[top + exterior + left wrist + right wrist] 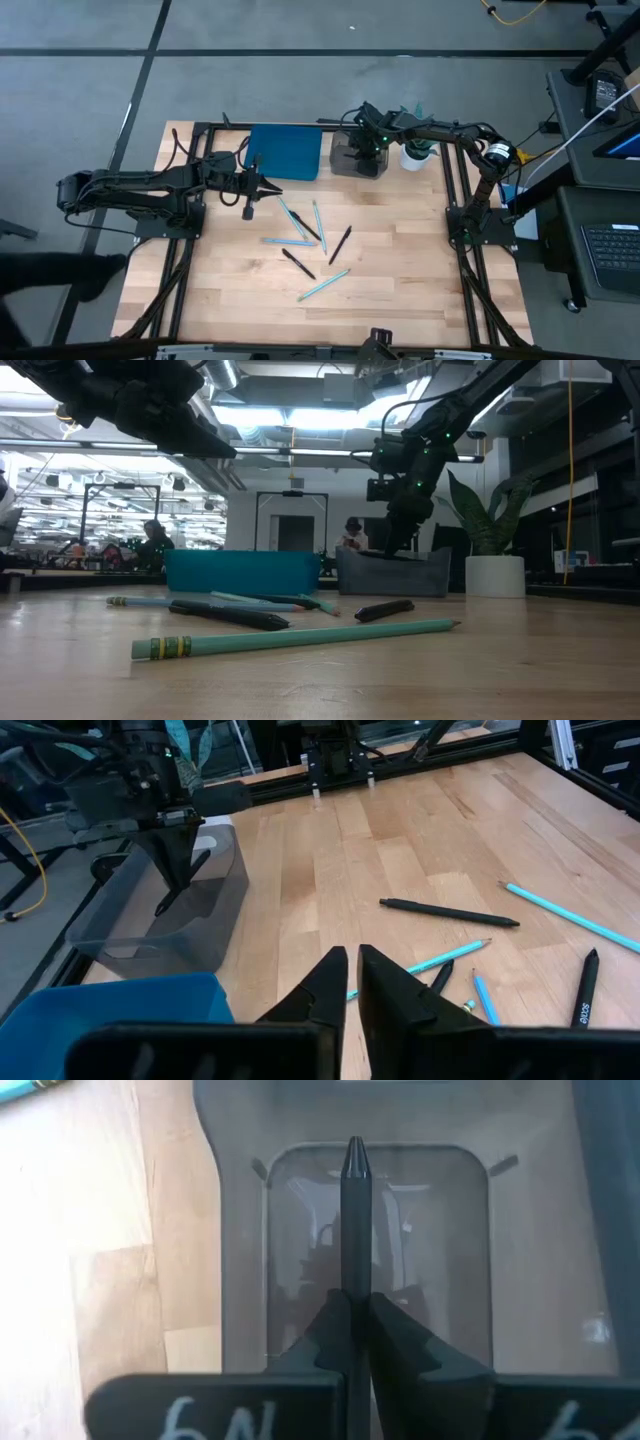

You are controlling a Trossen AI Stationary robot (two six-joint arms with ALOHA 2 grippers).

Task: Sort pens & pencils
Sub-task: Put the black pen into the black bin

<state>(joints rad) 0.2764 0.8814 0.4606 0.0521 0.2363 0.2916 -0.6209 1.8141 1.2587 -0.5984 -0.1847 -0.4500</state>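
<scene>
A slim black pen (355, 1220) with a tapered tip is gripped between the fingers of the right gripper (356, 1312) and held directly above a clear grey bin (357, 160) at the far edge of the tabletop (400, 270). Three more black pens (340, 243) and four long, thin light-blue pencils (323, 285) are scattered, some crossing one another, near the tabletop's middle. In the low view, a yellow band and a green eraser end are seen on the nearest pencil (290, 639).

The left gripper (351, 982) is held above the tabletop just in front of a blue bin (284, 152), which stands beside the grey one; its fingers are nearly together and nothing is held between them.

The tabletop is made of light wooden planks framed by black rails. A potted plant in a white pot (494, 575) is placed at the far right. A bright open hall is seen behind, with seated people (152, 542) at distant desks.
</scene>
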